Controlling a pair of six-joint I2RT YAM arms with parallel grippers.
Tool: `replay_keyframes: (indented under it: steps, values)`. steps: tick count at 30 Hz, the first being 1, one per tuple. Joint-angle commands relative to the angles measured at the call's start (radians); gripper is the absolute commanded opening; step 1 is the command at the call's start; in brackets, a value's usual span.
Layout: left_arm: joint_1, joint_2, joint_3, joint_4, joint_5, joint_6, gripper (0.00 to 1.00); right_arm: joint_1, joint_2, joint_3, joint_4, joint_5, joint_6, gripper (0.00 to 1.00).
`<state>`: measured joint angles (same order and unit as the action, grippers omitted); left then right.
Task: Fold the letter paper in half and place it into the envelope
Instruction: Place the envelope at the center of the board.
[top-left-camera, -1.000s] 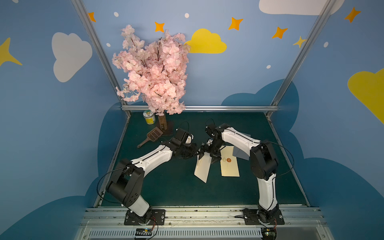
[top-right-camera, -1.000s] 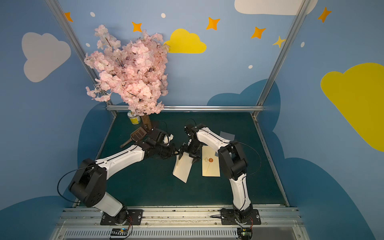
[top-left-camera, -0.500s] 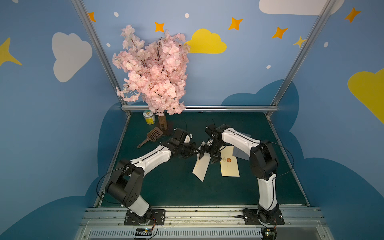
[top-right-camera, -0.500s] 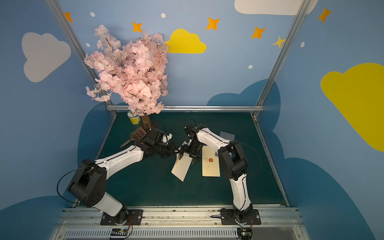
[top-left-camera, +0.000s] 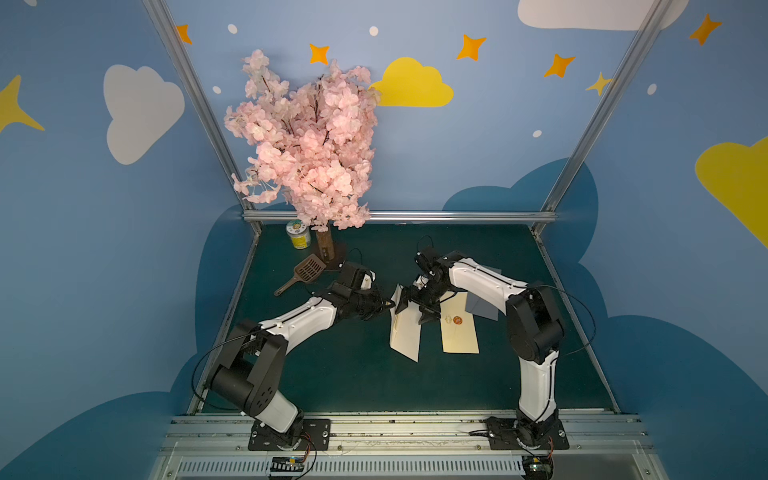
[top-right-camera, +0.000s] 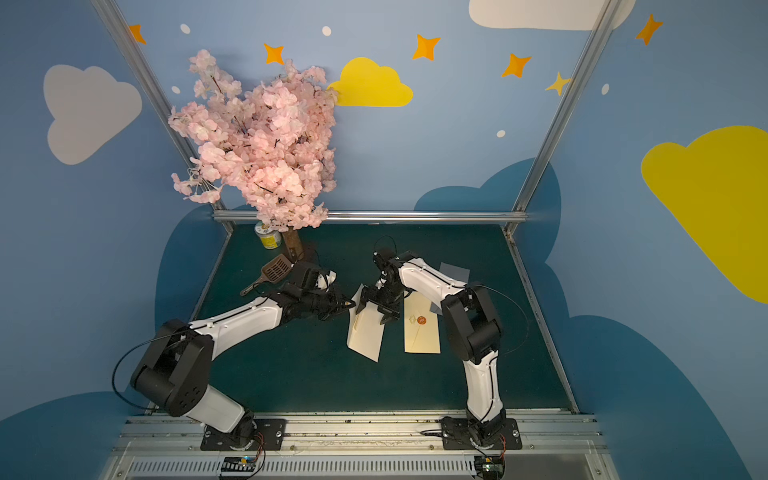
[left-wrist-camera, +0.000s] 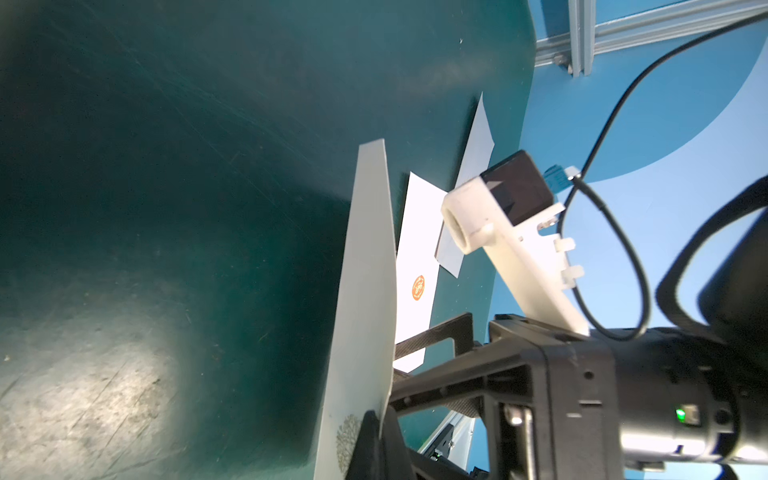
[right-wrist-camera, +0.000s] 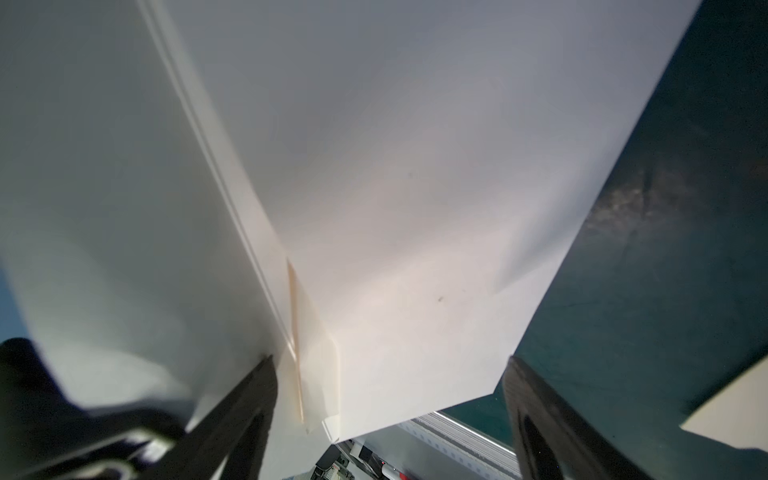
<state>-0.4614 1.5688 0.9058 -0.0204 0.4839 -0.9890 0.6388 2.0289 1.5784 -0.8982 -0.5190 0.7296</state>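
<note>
The envelope (top-left-camera: 405, 336) is smooth matt paper, the green table mat (top-left-camera: 353, 382) dull and scuffed.

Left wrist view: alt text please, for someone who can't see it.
A cream sheet stands edge-on to the camera, pinched at its near end by the left fingers. Behind it, a cream envelope with an orange seal and a grey-blue paper lie flat on the green mat; the right arm's open fingers are alongside.
</note>
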Motion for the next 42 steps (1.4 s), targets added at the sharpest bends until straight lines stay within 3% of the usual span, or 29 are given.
replay_keyframes:
  steps: [1,14,22,30,34,38,42]
  values:
    - [0.003,-0.020,-0.011,0.072,0.041,-0.050,0.03,0.014,0.050,0.027,-0.025,0.001,-0.007,0.85]
    - [0.008,-0.012,-0.008,0.093,0.047,-0.060,0.03,0.029,0.098,0.104,-0.133,0.078,-0.069,0.85]
    - [0.032,-0.052,-0.015,-0.050,-0.027,0.079,0.03,0.011,-0.041,0.109,-0.135,0.092,-0.106,0.86]
    - [0.033,-0.073,-0.075,-0.110,-0.115,0.196,0.03,-0.004,-0.079,0.056,-0.135,0.089,-0.126,0.83]
    - [0.034,-0.058,-0.092,-0.132,-0.134,0.230,0.11,-0.008,-0.080,0.055,-0.141,0.107,-0.137,0.81]
    - [0.034,-0.057,-0.092,-0.153,-0.146,0.253,0.29,-0.009,-0.080,0.049,-0.142,0.114,-0.143,0.76]
    - [0.035,-0.071,-0.030,-0.255,-0.179,0.313,0.54,-0.011,-0.063,0.058,-0.141,0.118,-0.152,0.53]
